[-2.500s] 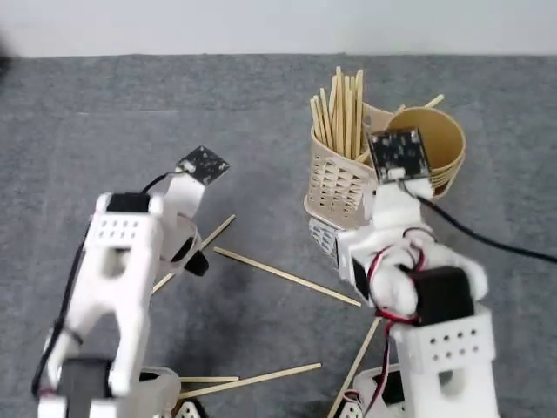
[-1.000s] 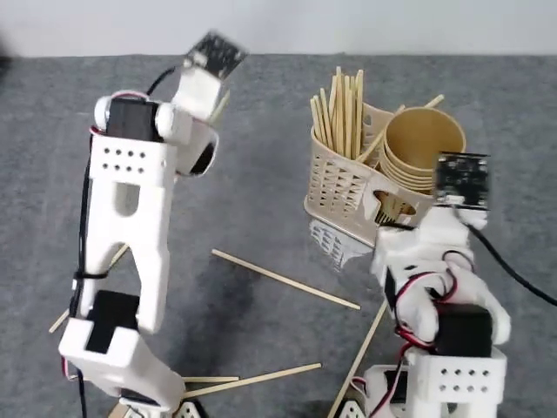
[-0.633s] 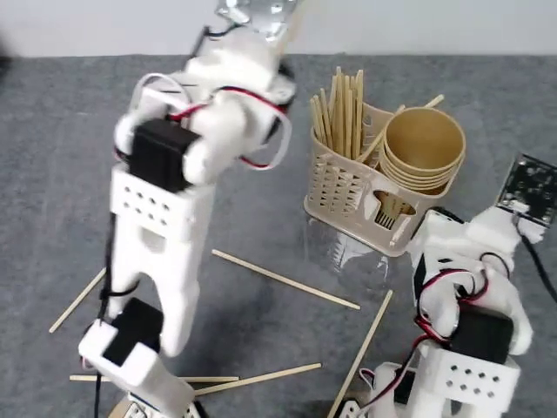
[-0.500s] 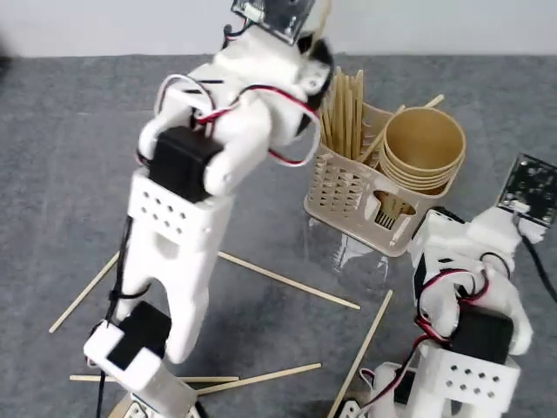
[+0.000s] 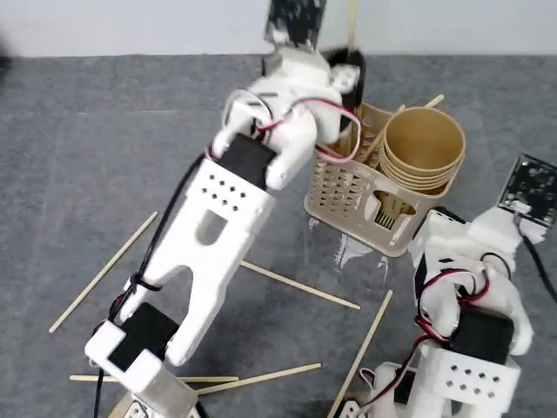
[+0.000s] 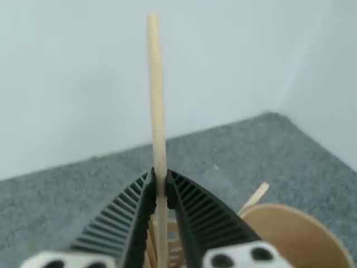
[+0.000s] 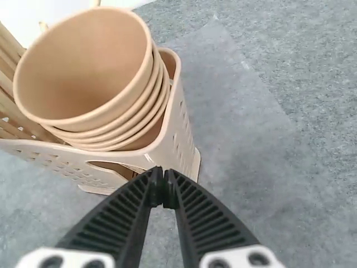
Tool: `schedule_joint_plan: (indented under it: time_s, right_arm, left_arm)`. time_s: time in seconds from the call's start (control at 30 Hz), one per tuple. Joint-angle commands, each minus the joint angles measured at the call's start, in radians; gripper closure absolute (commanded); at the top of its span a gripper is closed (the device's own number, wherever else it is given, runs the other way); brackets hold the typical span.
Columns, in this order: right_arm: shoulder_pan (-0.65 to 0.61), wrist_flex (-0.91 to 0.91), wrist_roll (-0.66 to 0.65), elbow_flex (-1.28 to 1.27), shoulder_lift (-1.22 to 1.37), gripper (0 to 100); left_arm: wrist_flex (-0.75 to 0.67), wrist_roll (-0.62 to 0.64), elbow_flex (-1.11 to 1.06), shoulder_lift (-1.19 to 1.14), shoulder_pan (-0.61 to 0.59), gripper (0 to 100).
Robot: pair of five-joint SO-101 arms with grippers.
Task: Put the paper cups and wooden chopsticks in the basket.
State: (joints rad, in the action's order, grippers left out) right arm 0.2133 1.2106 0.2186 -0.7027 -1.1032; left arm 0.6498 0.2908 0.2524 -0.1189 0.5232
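Note:
A beige slotted basket (image 5: 344, 187) holds several upright wooden chopsticks (image 5: 341, 131) and a stack of paper cups (image 5: 424, 144). My left gripper (image 5: 348, 68) hangs over the basket's chopstick side, shut on one chopstick (image 5: 352, 22) that stands upright. In the left wrist view that chopstick (image 6: 156, 100) rises from the closed left gripper (image 6: 159, 181), with the cups (image 6: 290, 234) below. My right gripper (image 7: 163, 177) is shut on nothing, just in front of the basket (image 7: 181, 128) below the cups (image 7: 78, 67).
Several loose chopsticks lie on the grey carpet: one at the left (image 5: 104, 272), one in the middle (image 5: 300, 285), one by the right arm's base (image 5: 361, 355), two near the front edge (image 5: 252, 380). The right arm (image 5: 466, 296) stands to the right of the basket.
The left arm rose from the carpet with a chopstick and swung right, over the basket. The right arm drew back from the basket toward the right.

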Motion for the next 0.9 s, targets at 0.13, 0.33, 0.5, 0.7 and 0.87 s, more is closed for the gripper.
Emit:
schedule_joint_plan:
  time_s: [0.13, 0.33, 0.5, 0.7, 0.87]
  right_arm:
    - [0.002, -0.024, 0.011, 0.008, -0.008, 99.0]
    - [0.002, -0.024, 0.011, 0.008, -0.007, 99.0]
    - [0.001, -0.024, 0.011, 0.008, -0.005, 99.0]
    - [-0.053, -0.015, 0.011, -0.002, -0.005, 99.0]
    - [-0.117, -0.084, 0.006, -0.086, -0.015, 99.0]
  left_arm:
    - [-0.218, 0.012, -0.383, 0.249, 0.002, 92]
    - [-0.029, -0.035, -0.437, 0.408, -0.051, 81]
    - [0.219, -0.147, -0.384, 0.463, -0.150, 81]
    - [0.479, -0.339, -0.367, 0.497, -0.382, 81]
    - [0.635, -0.563, -0.378, 0.491, -0.583, 84]
